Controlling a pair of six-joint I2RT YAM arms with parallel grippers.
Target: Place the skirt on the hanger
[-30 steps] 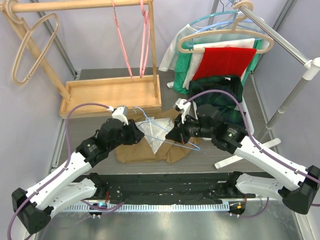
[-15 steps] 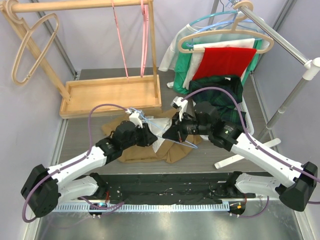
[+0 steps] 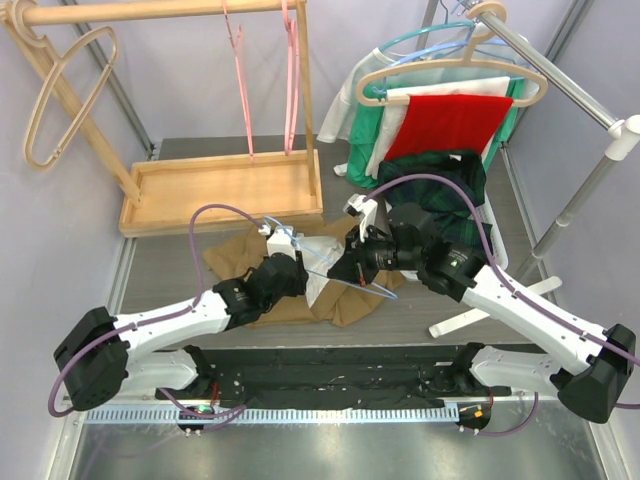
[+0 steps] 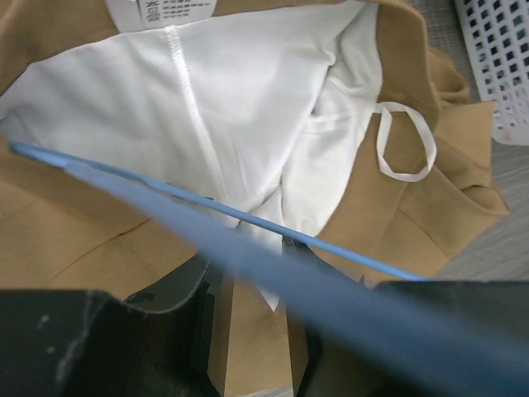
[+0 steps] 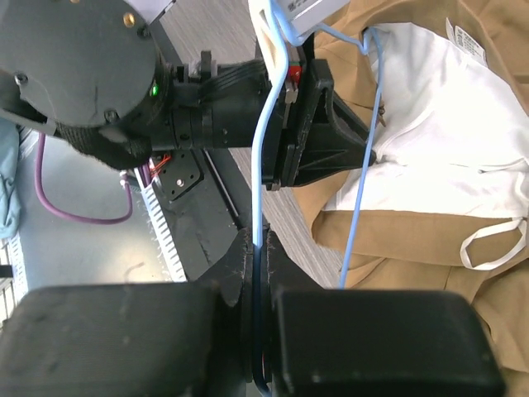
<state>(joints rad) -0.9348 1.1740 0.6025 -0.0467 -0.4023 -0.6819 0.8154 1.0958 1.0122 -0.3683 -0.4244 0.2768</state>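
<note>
step: threading light-blue wire hanger (image 5: 266, 124) into tan white-lined skirt (image 3: 225, 262), mid-desk toward near edge | right gripper (image 5: 258, 248): clamped on hanger | left gripper (image 4: 248, 322): jaws apart over waistband | next: likely pinch waistband, slide hanger arm inside

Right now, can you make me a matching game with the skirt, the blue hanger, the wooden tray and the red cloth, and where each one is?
Things:
1. skirt
2. blue hanger
3. wooden tray
4. red cloth

Places:
A. hanging up at the back right
B. pinched in the right gripper
C. crumpled on the table
D. standing at the back left

Pairs: 1-C, 2-B, 3-D, 4-A.
</note>
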